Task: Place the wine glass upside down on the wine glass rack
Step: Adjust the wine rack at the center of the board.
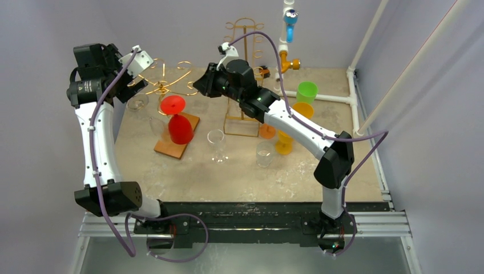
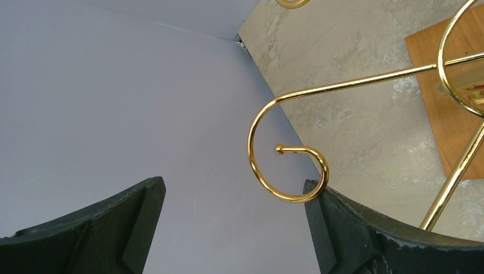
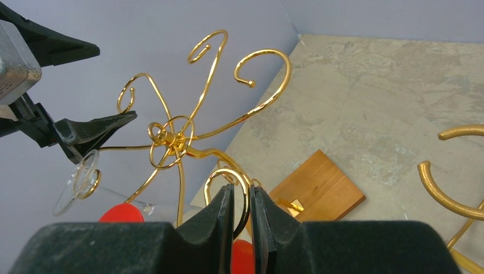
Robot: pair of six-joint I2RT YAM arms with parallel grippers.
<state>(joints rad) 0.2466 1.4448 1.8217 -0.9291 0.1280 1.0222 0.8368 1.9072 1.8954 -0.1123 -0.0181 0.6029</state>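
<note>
L fingers (image 2: 365, 240) wide apart by gold wire rack (image 3: 171, 138) w/ clear wine glass (image 3: 77, 182) hung; R fingers (image 3: 217, 228) grip unclear

Surface: beige marbled table (image 1: 188, 177), read with 12 o'clock at the far wall.
9 o'clock: wooden base (image 1: 168, 147) of the wine glass rack (image 1: 164, 87), flat on the top, set askew.
Centre, toward 8 o'clock: clear wine glass (image 1: 216, 145), upright on its foot.
Centre, toward 5 o'clock: clear tumbler (image 1: 263, 154), upright.
12 o'clock: tall gold wire stand (image 1: 244, 28), its base frame on the top.
3 o'clock: yellow goblet (image 1: 283, 144), with a small orange piece (image 1: 266, 132) just beside it.
2 o'clock: green cup (image 1: 306, 92) and yellow cup (image 1: 303, 109); whether they are stacked is unclear.
1 to 3 o'clock: white pipe (image 1: 319, 98) along the edge.
</note>
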